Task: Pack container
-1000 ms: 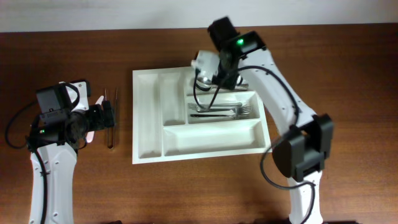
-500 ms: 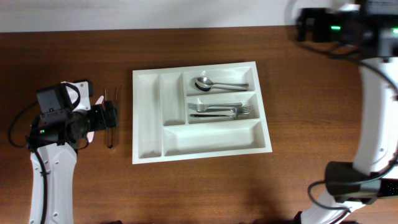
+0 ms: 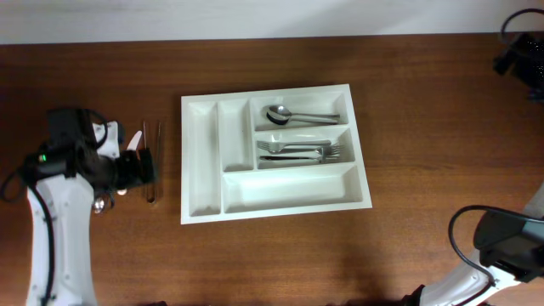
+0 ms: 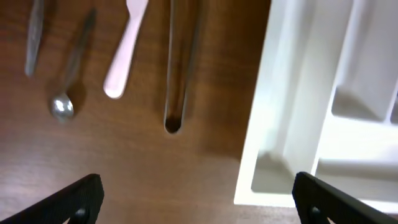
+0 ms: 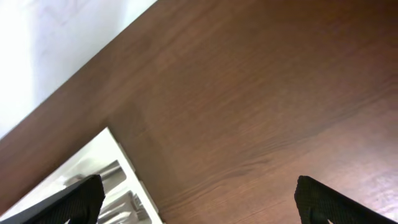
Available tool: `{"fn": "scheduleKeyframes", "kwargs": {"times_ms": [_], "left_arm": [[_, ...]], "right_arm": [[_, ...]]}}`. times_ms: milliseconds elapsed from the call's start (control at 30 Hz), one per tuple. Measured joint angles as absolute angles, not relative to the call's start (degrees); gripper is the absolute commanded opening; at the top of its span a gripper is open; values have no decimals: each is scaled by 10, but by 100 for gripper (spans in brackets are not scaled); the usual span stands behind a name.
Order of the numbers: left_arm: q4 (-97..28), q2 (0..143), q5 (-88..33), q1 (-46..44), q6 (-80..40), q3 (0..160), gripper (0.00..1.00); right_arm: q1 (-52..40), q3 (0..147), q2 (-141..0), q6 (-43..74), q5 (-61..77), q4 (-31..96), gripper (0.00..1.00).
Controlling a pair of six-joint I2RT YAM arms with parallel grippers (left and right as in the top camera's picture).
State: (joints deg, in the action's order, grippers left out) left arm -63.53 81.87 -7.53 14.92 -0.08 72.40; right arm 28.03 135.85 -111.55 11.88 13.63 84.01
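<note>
The container (image 3: 201, 161), a white cutlery tray, lies mid-table. Spoons (image 3: 293, 114) rest in its top long compartment and forks (image 3: 302, 151) in the middle one; its bottom long compartment and two narrow upright ones hold nothing. My left gripper (image 3: 146, 167) hangs open just left of the tray, over metal tongs (image 3: 153, 161). In the left wrist view the open left gripper (image 4: 199, 205) has bare wood between its fingers, with the tongs (image 4: 179, 68) ahead and the container (image 4: 280, 124) at right. My right gripper (image 5: 202, 205) stands open over bare table, the container's corner (image 5: 102, 168) at lower left.
Left of the tongs lie a pale plastic utensil (image 4: 124, 56), a small metal spoon (image 4: 65, 102) and another metal piece (image 4: 34, 37). The right arm (image 3: 525, 55) is at the table's far right edge. The table's back edge (image 3: 272, 36) meets a white wall.
The right arm has pulled away from the tray's spoon compartment to the far right edge, and its gripper has opened. The left arm has shifted slightly, still open.
</note>
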Motion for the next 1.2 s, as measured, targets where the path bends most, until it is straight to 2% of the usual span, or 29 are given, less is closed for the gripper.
{"fn": "scheduleKeyframes", "kwargs": {"times_ms": [100,233,400,600,967,1200], "left_arm": [[-638,874,-64,149,-1,758,100],[-634,966,-31,149,-4,771,84],[-599,1054,-1,148,-4,771,83],[-573,1074,19,128,-5,771,77],[-555,1109,79,67,-30,771,75],[-530,1147,82,69,-35,771,62]], "right_arm": [[291,1359,-1115,120,136,840,99],[292,1359,-1116,120,137,840,99],[292,1359,-1116,120,139,840,99],[292,1359,-1116,121,141,840,99],[292,1359,-1116,120,141,840,99],[292,1359,-1116,120,141,840,99]]}}
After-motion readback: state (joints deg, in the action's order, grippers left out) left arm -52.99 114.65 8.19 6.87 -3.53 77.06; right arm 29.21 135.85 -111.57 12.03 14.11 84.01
